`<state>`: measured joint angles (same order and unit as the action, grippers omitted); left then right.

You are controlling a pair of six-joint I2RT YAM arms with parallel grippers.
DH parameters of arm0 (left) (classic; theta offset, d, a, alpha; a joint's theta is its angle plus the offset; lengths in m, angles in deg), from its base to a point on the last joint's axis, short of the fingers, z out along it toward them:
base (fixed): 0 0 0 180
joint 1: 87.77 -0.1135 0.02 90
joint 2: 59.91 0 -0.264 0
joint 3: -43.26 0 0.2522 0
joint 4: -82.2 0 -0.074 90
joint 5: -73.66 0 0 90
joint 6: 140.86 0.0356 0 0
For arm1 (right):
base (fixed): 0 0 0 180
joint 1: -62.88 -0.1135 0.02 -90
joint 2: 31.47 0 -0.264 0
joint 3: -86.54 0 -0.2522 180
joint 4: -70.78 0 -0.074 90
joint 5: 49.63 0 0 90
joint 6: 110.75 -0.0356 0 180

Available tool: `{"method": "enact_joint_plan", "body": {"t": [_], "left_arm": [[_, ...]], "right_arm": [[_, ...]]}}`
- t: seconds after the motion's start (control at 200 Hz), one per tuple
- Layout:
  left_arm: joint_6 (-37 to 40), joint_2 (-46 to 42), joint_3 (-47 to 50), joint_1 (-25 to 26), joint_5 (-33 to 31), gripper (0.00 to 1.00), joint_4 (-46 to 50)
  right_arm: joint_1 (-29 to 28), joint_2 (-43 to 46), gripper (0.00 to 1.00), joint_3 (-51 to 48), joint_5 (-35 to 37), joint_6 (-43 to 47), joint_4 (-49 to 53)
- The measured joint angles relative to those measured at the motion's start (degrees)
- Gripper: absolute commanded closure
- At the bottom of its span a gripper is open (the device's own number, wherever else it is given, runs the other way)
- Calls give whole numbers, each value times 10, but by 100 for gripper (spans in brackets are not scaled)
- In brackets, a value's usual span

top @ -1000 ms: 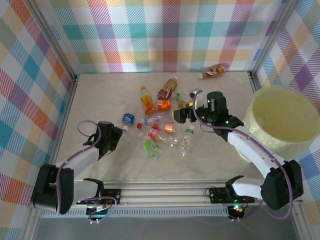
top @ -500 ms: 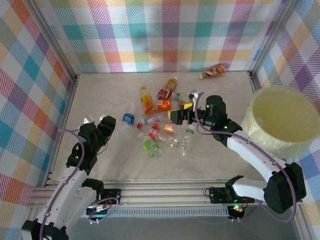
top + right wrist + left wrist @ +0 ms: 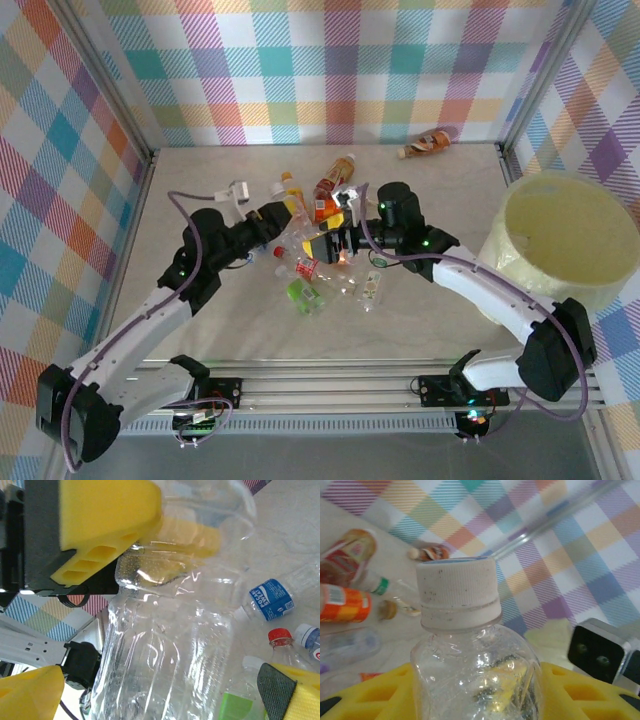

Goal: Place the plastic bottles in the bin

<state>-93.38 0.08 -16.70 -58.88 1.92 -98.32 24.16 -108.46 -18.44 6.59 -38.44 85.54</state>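
Note:
My left gripper (image 3: 290, 222) is shut on a clear plastic bottle (image 3: 470, 650) with a white cap, held roughly level between its yellow pads (image 3: 365, 692) above the middle of the table. My right gripper (image 3: 332, 238) stands open, and the same clear bottle (image 3: 170, 645) sits between its spread fingers without a grip. Other bottles lie below: an orange one (image 3: 291, 192), a brown-red one (image 3: 335, 175), a green-labelled one (image 3: 303, 294) and a blue-labelled one (image 3: 272, 597). The pale cream bin (image 3: 600, 205) stands at the right edge.
One more bottle (image 3: 428, 143) lies alone by the back wall. Checked walls close in the table on the left, back and right. The two grippers are very close together over the bottle pile, with bare tabletop (image 3: 420, 330) in front of them.
The left arm has swung from the table's left side to the middle, its gripper closing. The right gripper has moved left to meet it and stayed open.

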Motion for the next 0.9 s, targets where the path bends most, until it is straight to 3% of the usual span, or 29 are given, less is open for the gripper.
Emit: {"method": "enact_joint_plan", "body": {"t": [0.405, 0.68, 0.75, 0.85, 0.9], "left_arm": [[41, 36, -16, 31, 34, 48, -28], [55, 56, -25, 32, 33, 46, -29], [61, 59, -25, 33, 37, 37, -33], [61, 66, -32, 34, 37, 8, -34], [58, 70, -41, 34, 35, 0, -24]], "right_arm": [[-3, -29, 1, 10, -31, 6, 15], [-4, -17, 34, -1, 6, 14, 11], [-4, -9, 39, -6, 16, 17, 15], [-5, -2, 42, -6, 45, 23, 22], [-5, 0, 44, -6, 70, 26, 27]]}}
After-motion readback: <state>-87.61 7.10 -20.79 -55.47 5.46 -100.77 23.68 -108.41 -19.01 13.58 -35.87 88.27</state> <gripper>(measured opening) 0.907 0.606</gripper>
